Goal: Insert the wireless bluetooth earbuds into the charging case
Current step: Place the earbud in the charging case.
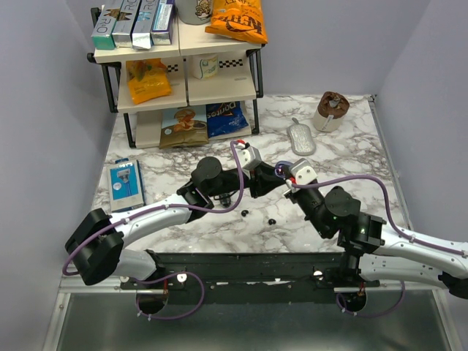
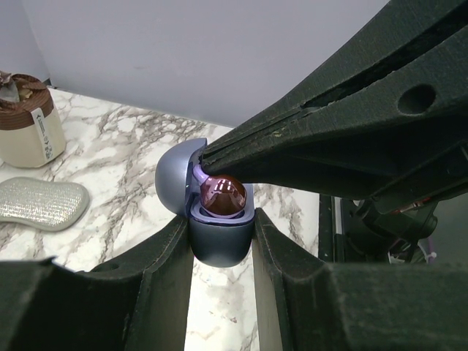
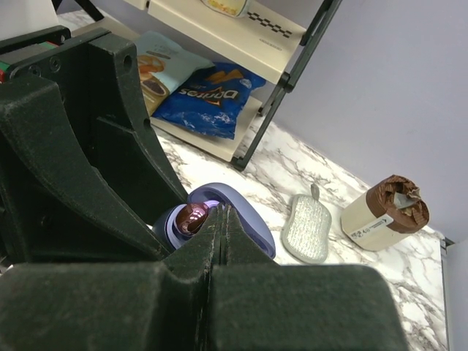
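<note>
**Case clamped, bud at the well**

The left claw [image 2: 220, 223] is filling the foreground of its own camera. Its two fingers are squeezing the case [image 2: 219, 252] from either side, mouth upward, with the lid [image 2: 172, 179] swung back. The right claw [image 3: 221, 216] is coming in from above with its jaws pressed fully together and gripping a bud by its thin purple bridge. Its joined tips are touching a glossy coppery dome [image 2: 221, 196] sitting in the case's well (part of that bud).

That bud is showing in both wrist views, at the case's well. The top view also shows two tiny black dots lying on the marble table [image 1: 351, 168]. Both are apart from the case, on the side nearer the arm bases.

Judging from this, the step in hand is loading the case, and it is calling for patience:

- The left claw should be holding the case level and steady, without crushing the hinge.
- The right claw will need to keep its pinch on the bud, since a thing that small and glossy is likely to squirt out.
- The bud should then be seated straight in its well, turned to match its shape, and released before any pressing.
</note>
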Available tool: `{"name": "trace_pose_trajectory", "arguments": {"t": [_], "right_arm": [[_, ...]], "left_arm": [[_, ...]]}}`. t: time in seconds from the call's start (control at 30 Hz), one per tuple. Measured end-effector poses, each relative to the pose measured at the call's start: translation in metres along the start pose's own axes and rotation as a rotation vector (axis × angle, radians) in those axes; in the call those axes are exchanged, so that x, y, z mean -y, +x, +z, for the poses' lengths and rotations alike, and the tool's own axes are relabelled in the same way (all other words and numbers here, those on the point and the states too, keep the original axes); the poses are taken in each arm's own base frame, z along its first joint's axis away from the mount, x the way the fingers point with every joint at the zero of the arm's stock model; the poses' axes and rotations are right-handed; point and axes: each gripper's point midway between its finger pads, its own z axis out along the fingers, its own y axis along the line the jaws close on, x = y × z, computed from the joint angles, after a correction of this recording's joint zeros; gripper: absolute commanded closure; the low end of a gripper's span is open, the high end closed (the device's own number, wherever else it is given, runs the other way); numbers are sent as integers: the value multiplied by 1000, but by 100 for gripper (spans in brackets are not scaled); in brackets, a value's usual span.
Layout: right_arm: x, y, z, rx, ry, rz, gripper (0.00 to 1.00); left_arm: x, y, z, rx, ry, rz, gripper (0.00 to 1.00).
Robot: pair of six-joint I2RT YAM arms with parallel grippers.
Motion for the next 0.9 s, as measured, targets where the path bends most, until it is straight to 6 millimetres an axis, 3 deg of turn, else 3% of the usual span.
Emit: {"name": "trace_pose_trajectory", "arguments": {"t": [0.33, 0.53, 0.77, 0.9], "right_arm": [[-2, 1, 0, -1, -6, -3, 99], [-4, 2, 2, -7, -8, -8, 85], [-3, 3, 2, -12, -4, -12, 61], [0, 3, 2, -16, 9, -11, 57]], "left_arm": [[0, 0, 0, 1, 0, 1, 100], [0, 0, 0, -1, -1, 0, 100], [-1, 2, 0, -9, -4, -4, 100], [-1, 3, -1, -11, -6, -5, 100]]}}
